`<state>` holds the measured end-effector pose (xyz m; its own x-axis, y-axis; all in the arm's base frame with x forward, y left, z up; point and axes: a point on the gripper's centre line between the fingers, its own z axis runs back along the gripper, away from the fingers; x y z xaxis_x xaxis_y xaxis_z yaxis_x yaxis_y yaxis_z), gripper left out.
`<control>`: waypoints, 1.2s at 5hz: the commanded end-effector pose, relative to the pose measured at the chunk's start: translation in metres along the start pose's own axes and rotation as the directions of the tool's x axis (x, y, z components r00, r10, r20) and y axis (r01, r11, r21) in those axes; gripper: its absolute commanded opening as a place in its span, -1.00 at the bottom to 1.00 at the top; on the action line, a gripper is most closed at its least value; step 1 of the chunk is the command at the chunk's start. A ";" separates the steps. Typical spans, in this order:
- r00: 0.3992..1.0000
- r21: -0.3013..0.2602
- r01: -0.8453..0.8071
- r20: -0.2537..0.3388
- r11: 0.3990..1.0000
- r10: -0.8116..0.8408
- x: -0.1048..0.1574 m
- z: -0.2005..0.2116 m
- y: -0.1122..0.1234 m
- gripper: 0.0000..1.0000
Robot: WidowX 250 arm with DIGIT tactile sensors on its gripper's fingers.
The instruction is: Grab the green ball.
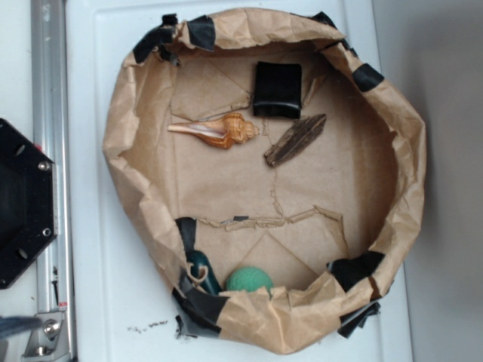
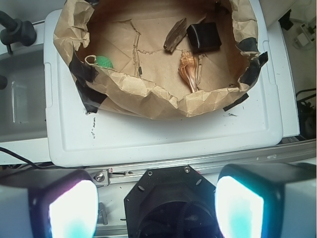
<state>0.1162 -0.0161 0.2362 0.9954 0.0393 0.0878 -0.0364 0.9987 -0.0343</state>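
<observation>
The green ball (image 1: 248, 280) lies inside the brown paper bin (image 1: 136, 113), against its near wall, next to a dark teal object with a beige loop (image 1: 201, 270). In the wrist view the ball (image 2: 104, 61) shows at the bin's left side, half behind the paper rim. My gripper (image 2: 156, 208) is open and empty, its two pads (image 2: 73, 210) wide apart. It hangs over the black robot base, well outside the bin and far from the ball. The gripper does not show in the exterior view.
Inside the bin lie a black square block (image 1: 277, 90), a spiral seashell (image 1: 219, 131) and a dark piece of bark (image 1: 295, 139). The bin sits on a white lid (image 2: 163, 134). A metal rail (image 1: 50, 90) and the black base (image 1: 23, 204) are to the left.
</observation>
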 end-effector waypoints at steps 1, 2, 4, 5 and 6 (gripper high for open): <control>1.000 0.000 0.000 0.000 1.000 0.000 0.000 0.000 0.000 1.00; 0.990 -0.057 -0.138 -0.022 0.989 0.137 0.048 -0.018 -0.014 1.00; 0.930 -0.196 -0.326 -0.241 0.925 0.277 0.124 -0.089 -0.029 1.00; 0.877 -0.190 -0.414 -0.345 0.890 0.334 0.129 -0.126 -0.040 1.00; 0.832 -0.144 -0.494 -0.365 0.858 0.418 0.127 -0.145 -0.039 1.00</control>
<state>0.2556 -0.0553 0.0988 0.8355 0.4372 -0.3330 -0.5154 0.8335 -0.1989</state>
